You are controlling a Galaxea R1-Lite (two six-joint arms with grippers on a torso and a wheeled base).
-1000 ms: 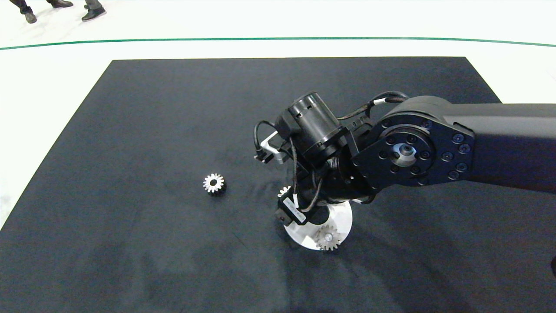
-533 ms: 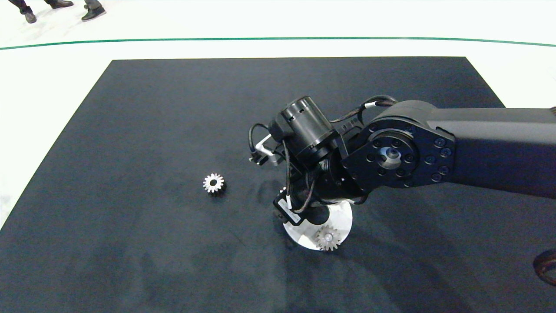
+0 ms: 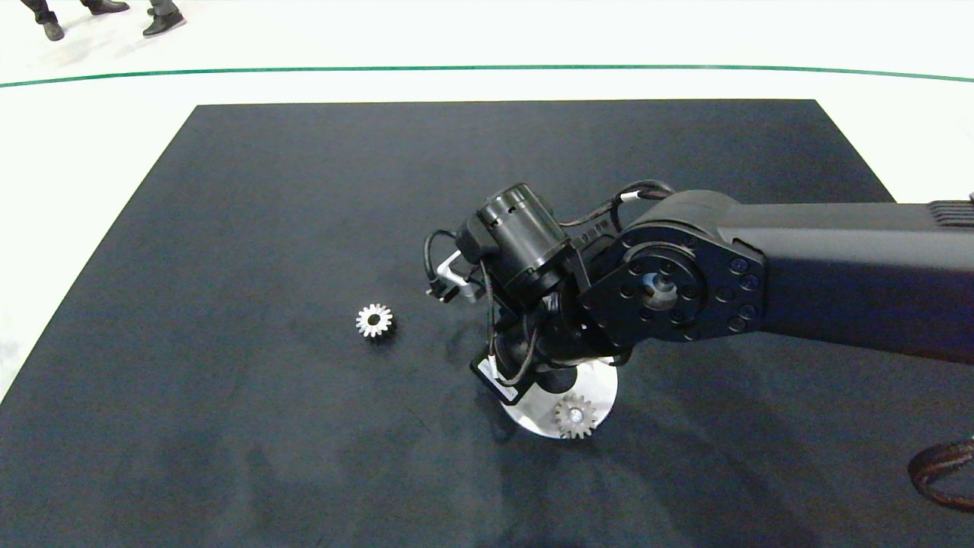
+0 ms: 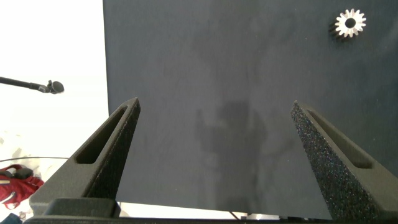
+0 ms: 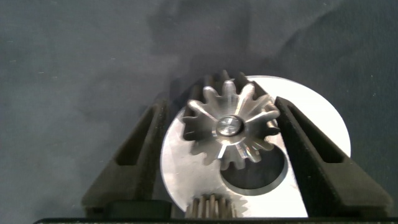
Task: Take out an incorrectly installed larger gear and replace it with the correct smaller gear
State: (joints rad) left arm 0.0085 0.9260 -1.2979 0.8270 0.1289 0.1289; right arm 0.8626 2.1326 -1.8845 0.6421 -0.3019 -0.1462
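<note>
Right gripper (image 5: pixel 214 134): lowered over the round silver base plate (image 3: pixel 601 380); fingers (image 5: pixel 140 152) spread either side of the larger gear (image 5: pixel 227 127), apart from its teeth.
Larger gear: seated on the plate's pin.
Smaller gear (image 3: pixel 374 320): lying alone on open bench (image 3: pixel 266 190), well apart.
Left gripper (image 4: pixel 214 162): held above the bench edge, fingers spread, nothing held.

The right arm (image 3: pixel 837 281) reaches in from the right edge of the head view, its wrist bent steeply down over the middle of the table. The right gripper (image 5: pixel 229 134) points downward with its two fingers spread, one on each side of what sits between them. The left gripper (image 4: pixel 214 134) hangs apart above the table, its fingers (image 4: pixel 106 149) spread wide with nothing between them.
</note>
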